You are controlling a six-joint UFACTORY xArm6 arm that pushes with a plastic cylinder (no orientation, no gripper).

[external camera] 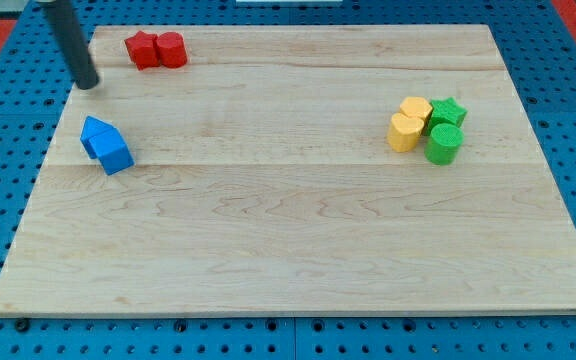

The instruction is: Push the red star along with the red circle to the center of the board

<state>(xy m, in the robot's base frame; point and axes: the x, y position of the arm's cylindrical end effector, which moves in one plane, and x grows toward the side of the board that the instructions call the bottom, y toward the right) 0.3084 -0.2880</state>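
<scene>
The red star (143,49) was found near the top-left corner of the wooden counter (298,250), with the red circle (172,49) touching it on the view's right. Both lay close to the counter's top edge, well apart from its centre.

My tip (89,84) was seen at the counter's left edge, below and to the view's left of the red star, apart from it. No hand was carried by the rod, so nothing was held and no opening could be told.

Two blue blocks (106,144), their shapes not made out clearly, were pressed together below the tip. On the view's right, two yellow blocks (409,123), a green star (448,109) and a green cylinder (443,144) were clustered, touching one another.
</scene>
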